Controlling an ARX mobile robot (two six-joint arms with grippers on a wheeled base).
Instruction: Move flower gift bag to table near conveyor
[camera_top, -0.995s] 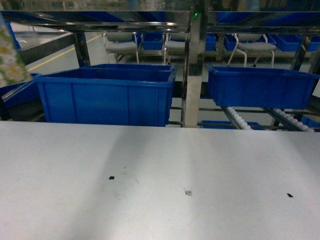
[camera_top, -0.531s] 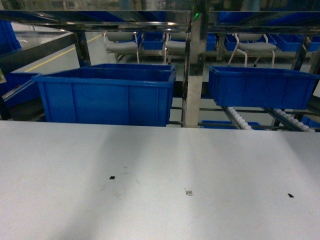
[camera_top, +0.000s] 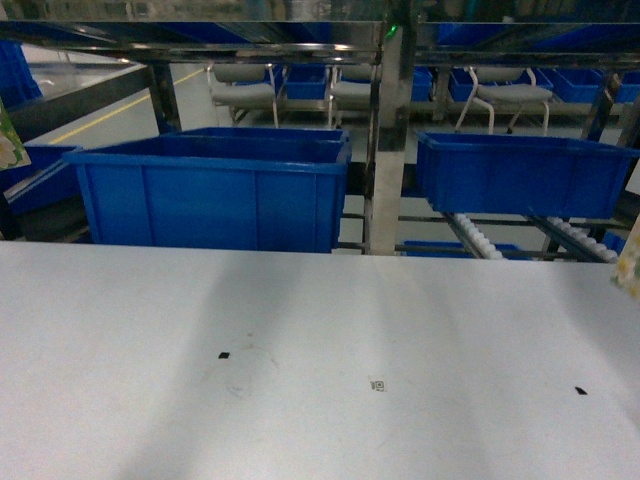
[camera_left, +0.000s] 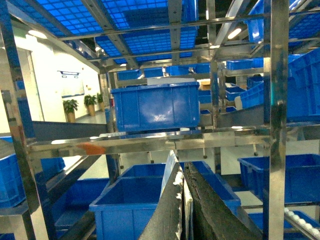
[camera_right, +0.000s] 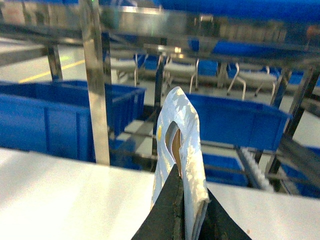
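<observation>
Entering the head view at the right edge, the flower gift bag (camera_top: 630, 262) shows as a pale sliver that was absent half a second ago, hanging above the table (camera_top: 300, 330) before the conveyor (camera_top: 480, 238). The right gripper (camera_right: 183, 210) is clamped on its handle; the left gripper (camera_left: 183, 200) pinches another paper edge.

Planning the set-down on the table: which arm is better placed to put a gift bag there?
Probably right. The right hand pinches a gift bag with the table just below it. The left hand also pinches something thin, but its view faces the blue bins.
</observation>
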